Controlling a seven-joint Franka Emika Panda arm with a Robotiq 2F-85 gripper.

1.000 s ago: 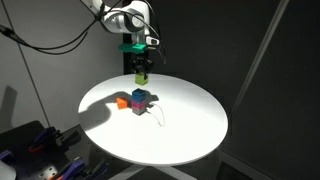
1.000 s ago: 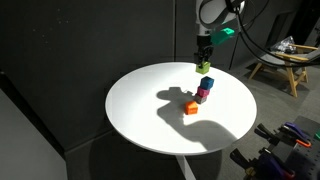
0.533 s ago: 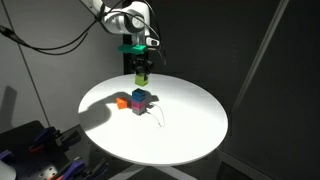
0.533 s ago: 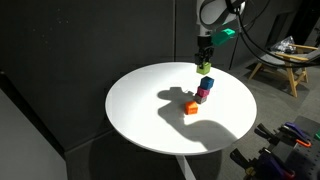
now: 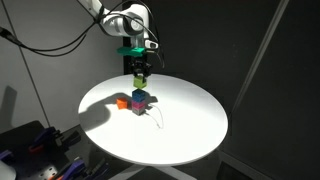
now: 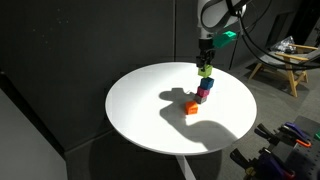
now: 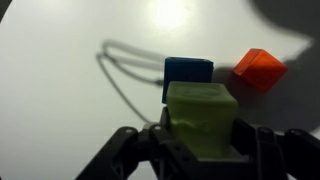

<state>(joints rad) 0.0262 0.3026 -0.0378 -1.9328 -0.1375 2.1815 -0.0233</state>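
Observation:
My gripper (image 5: pixel 139 68) is shut on a green cube (image 7: pixel 201 118) and holds it above a small stack: a blue cube (image 5: pixel 140 97) on a pink cube (image 5: pixel 141 106), with another cube beneath. An orange cube (image 5: pixel 122 101) lies beside the stack. In an exterior view the green cube (image 6: pixel 204 70) hangs just above the blue cube (image 6: pixel 205 84), with the orange cube (image 6: pixel 190 107) in front. In the wrist view the blue cube (image 7: pixel 188 72) sits right behind the green one and the orange cube (image 7: pixel 258 68) lies to the right.
A round white table (image 5: pixel 190 130) carries the cubes; it shows too in an exterior view (image 6: pixel 140 110). A thin white cable (image 7: pixel 120 70) lies on it near the stack. Dark curtains surround the table. A wooden chair (image 6: pixel 280 65) stands behind.
The gripper with the green cube has shifted slightly toward the stack. The cubes on the table have not moved.

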